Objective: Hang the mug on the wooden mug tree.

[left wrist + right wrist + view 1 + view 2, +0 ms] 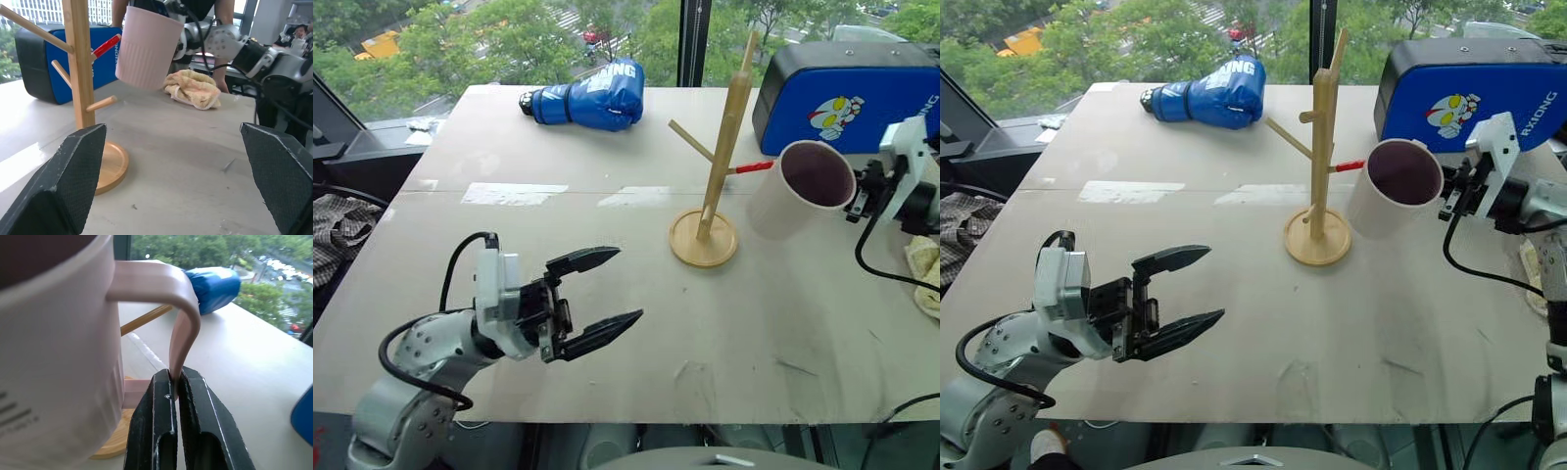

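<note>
Setting: pale table (607, 323) by a window, trees outside. Blue boxing glove (592, 96) at far side, blue case (847, 93) at far right, yellow towel (191, 88) near right edge.

Task status: partly done. Mug (803, 186) is lifted clear of table, tipped so its dark mouth faces up and toward the camera. Not yet hung; no peg through the handle. Remaining, by my judgement: bring handle loop over a peg, lower, release.

Wooden mug tree (717, 157) stands upright mid-table on its round base. Mug hangs just right of it, close beside the red-tipped peg (754, 167); contact w/ peg cannot be told.

Right gripper (177, 396): fingers pressed together, pinching the mug handle (183, 328) at its lower bend. Mug body sits to the tree side of the gripper.

Left gripper (599, 302): fingers spread wide, holding nothing, low over near-left of table, well apart from mug and tree.
</note>
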Controlling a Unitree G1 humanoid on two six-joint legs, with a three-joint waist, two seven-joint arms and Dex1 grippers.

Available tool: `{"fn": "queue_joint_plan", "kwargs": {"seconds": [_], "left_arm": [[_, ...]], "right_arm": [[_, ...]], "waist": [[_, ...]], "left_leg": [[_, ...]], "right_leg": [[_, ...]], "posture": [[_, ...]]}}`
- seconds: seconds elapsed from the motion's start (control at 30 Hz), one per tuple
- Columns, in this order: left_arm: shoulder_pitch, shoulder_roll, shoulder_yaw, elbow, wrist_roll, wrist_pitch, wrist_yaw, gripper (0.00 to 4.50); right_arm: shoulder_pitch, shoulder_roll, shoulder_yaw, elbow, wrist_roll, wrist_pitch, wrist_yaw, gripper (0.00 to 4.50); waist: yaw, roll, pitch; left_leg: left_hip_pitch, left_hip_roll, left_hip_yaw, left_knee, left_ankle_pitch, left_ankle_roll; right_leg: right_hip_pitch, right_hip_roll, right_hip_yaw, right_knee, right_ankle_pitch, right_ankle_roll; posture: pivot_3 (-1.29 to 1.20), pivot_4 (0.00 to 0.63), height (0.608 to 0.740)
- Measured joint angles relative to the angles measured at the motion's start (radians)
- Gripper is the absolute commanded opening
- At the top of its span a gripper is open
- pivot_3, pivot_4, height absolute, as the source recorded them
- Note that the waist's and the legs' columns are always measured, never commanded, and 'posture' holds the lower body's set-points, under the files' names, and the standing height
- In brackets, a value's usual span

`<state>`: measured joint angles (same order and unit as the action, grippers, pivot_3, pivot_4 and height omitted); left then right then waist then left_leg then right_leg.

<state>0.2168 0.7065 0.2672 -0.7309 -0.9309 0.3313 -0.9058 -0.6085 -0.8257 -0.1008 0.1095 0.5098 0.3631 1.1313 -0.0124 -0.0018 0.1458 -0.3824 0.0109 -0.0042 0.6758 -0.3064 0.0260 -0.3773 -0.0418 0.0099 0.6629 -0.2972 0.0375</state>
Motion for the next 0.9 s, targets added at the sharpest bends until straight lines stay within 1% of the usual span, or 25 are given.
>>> {"fn": "queue_joint_plan", "kwargs": {"seconds": [0.13,0.3,0.4,0.43,0.5,0.67,0.7,0.73,0.8,0.9], "left_arm": [[0.059,0.004,0.026,-0.048,-0.024,0.013,0.019,4.5],[0.119,-0.009,0.049,-0.07,-0.022,0.008,0.029,4.5],[0.116,-0.026,0.079,-0.003,-0.009,-0.017,0.001,4.5],[0.109,-0.034,0.089,0.059,0.003,-0.035,-0.024,4.5],[0.1,-0.04,0.089,0.099,0.005,-0.04,-0.04,4.5],[0.055,-0.08,0.078,0.135,0.025,-0.063,-0.05,4.5],[0.05,-0.092,0.075,0.133,0.03,-0.07,-0.046,4.5],[0.048,-0.094,0.075,0.133,0.031,-0.073,-0.045,4.5],[0.039,-0.11,0.075,0.129,0.034,-0.076,-0.033,4.5],[0.034,-0.112,0.075,0.114,0.031,-0.076,-0.026,4.5]], "right_arm": [[-0.092,0.006,0.059,0.07,-0.037,-0.021,0.077,0.06],[-0.181,0.047,0.112,0.103,-0.055,-0.019,0.133,0.06],[-0.227,0.057,0.126,0.108,-0.059,-0.008,0.154,0.06],[-0.246,0.057,0.136,0.113,-0.067,0.006,0.161,0.06],[-0.255,0.057,0.145,0.124,-0.077,0.01,0.171,0.06],[-0.321,0.072,0.249,0.234,-0.195,-0.006,0.188,0.06],[-0.323,0.08,0.268,0.272,-0.226,-0.026,0.192,0.81],[-0.323,0.081,0.271,0.28,-0.231,-0.028,0.192,0.92],[-0.323,0.091,0.272,0.305,-0.247,-0.06,0.184,1.79],[-0.31,0.088,0.25,0.291,-0.256,-0.09,0.164,3.15]], "waist": [[-0.002,0.0,0.0],[-0.001,0.001,0.001],[0.003,0.001,0.001],[0.003,0.001,0.001],[0.001,0.0,0.002],[-0.003,0.0,0.002],[-0.002,0.0,0.002],[-0.002,0.0,0.002],[-0.001,0.0,0.002],[0.001,0.0,0.002]], "left_leg": [[0.001,0.0,0.0,-0.001,0.0,0.0],[0.001,0.0,0.0,-0.001,0.0,-0.001],[0.0,0.0,-0.001,-0.001,0.0,-0.001],[0.0,0.0,-0.001,-0.001,0.0,-0.001],[0.0,0.0,-0.001,-0.001,0.0,-0.001],[0.0,-0.001,-0.001,-0.001,0.001,-0.001],[0.0,-0.001,-0.001,-0.001,0.001,-0.001],[0.0,-0.001,-0.001,-0.001,0.001,-0.001],[-0.001,-0.001,-0.001,-0.001,0.001,-0.001],[-0.002,-0.001,-0.001,-0.001,0.001,-0.001]], "right_leg": [[0.0,0.0,-0.001,0.0,0.0,0.0],[0.0,-0.001,-0.001,0.001,0.0,0.0],[0.0,-0.001,-0.003,0.0,0.0,0.0],[0.0,-0.001,-0.003,0.0,0.0,0.0],[0.0,-0.002,-0.003,-0.001,0.0,0.0],[-0.001,-0.002,-0.003,0.0,0.0,0.0],[-0.001,-0.002,-0.003,0.0,0.0,0.0],[-0.001,-0.002,-0.003,0.0,0.0,0.0],[-0.002,-0.002,-0.003,0.0,0.0,0.0],[-0.002,-0.003,-0.003,0.0,0.0,0.0]], "posture": [[0.0,0.15,0.74],[0.0,0.15,0.74],[0.0,0.15,0.74],[0.0,0.15,0.74],[0.0,0.15,0.74],[0.0,0.15,0.74],[0.0,0.15,0.74],[0.0,0.15,0.74],[0.0,0.15,0.74],[0.0,0.15,0.74]]}}
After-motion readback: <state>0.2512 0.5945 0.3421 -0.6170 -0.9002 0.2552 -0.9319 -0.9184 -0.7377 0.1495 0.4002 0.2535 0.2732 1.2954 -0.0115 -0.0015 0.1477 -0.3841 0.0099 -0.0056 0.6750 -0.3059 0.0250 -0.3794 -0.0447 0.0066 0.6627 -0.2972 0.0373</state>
